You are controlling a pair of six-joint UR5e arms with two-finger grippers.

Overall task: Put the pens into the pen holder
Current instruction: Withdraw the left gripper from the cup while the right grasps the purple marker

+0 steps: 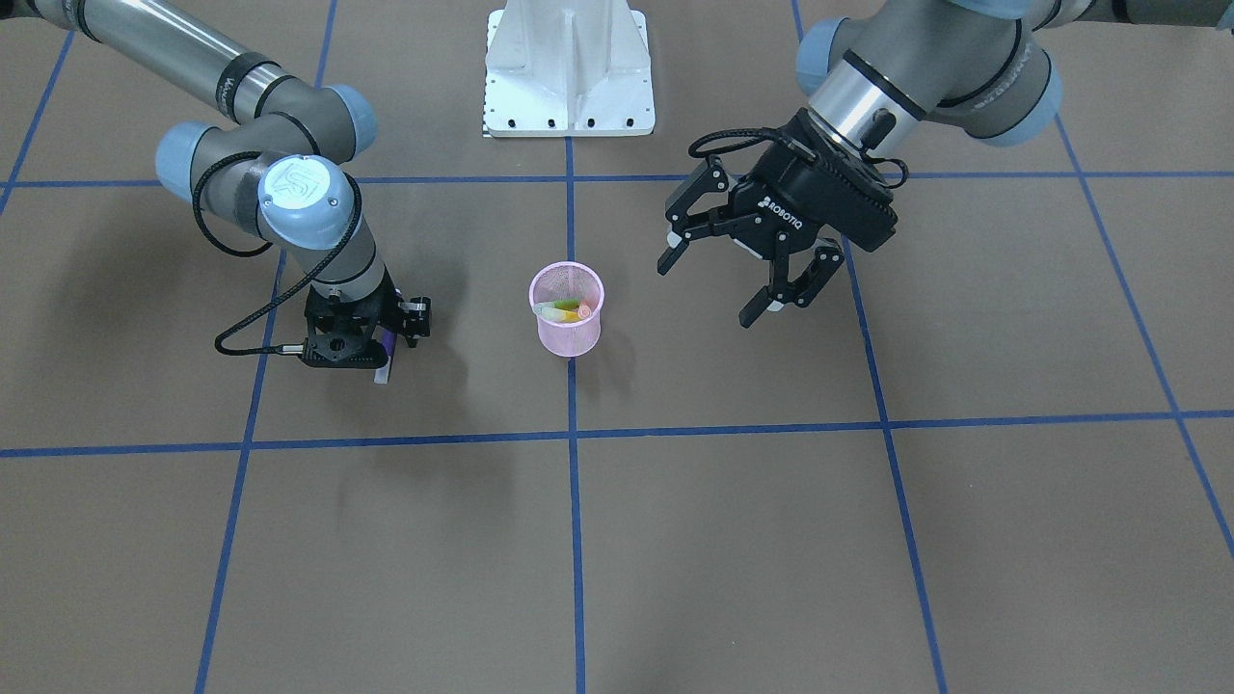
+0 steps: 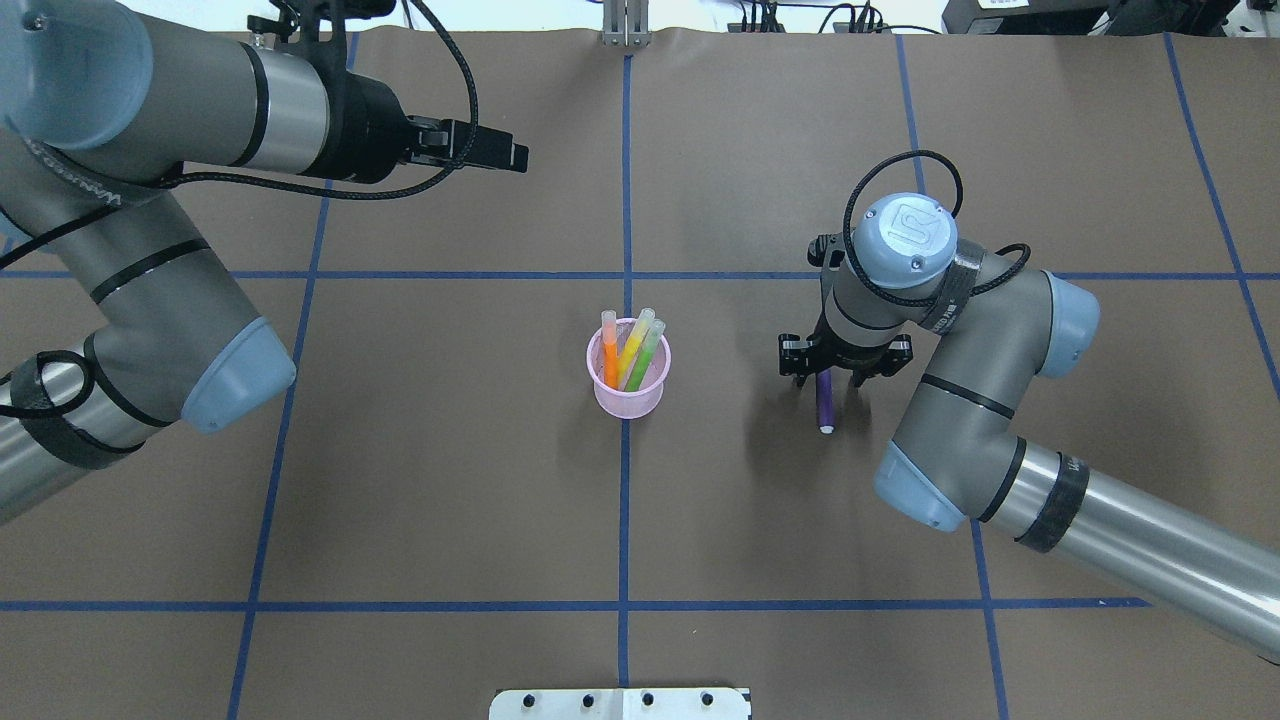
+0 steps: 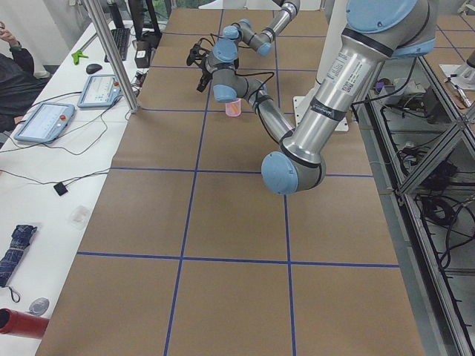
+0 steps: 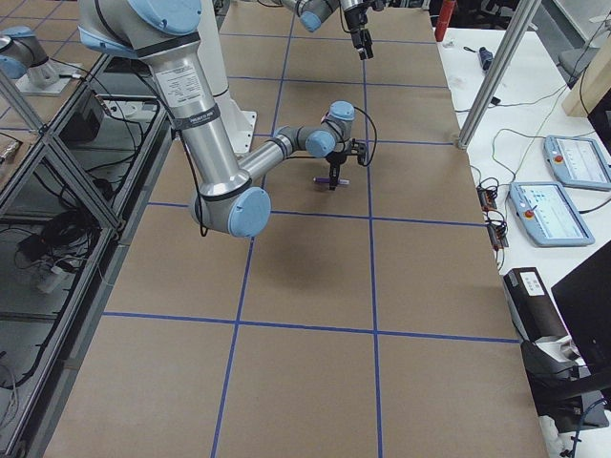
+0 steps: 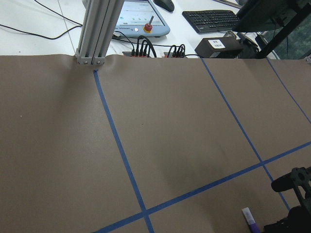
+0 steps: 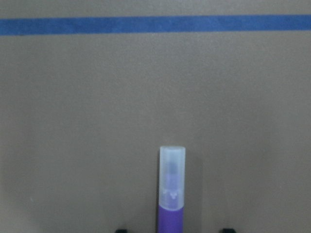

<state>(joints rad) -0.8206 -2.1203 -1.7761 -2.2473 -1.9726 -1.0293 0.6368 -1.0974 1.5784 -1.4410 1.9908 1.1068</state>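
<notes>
Purple is the 1 colour outside the cup: the purple pen (image 2: 826, 408) lies flat on the brown table (image 2: 450, 500), right of centre in the overhead view, with its pale cap toward the top of the frame. My right gripper (image 2: 826, 378) points straight down over the pen's middle. The right wrist camera shows what the overhead cannot: 2 dark fingertips (image 6: 121, 229) sit at the bottom edge of its frame, 1 on each side of the pen's barrel with bare table between, so the jaws are apart and straddle the pen without clamping it.

My left gripper (image 1: 709, 289) hangs in the upper right of the front-facing view, tilted, jaws spread wide with nothing between them. In the overhead view it shows edge-on at upper left, and I cannot judge its opening from there.

At mid-table on the blue centre line, the pink mesh pen holder (image 2: 627, 392) stands upright. It holds 3 pens, orange (image 2: 609, 350), yellow (image 2: 634, 350) and green (image 2: 647, 355), all leaning with their caps above the rim. The front-facing view shows them only as a blurred cluster inside the cup.
</notes>
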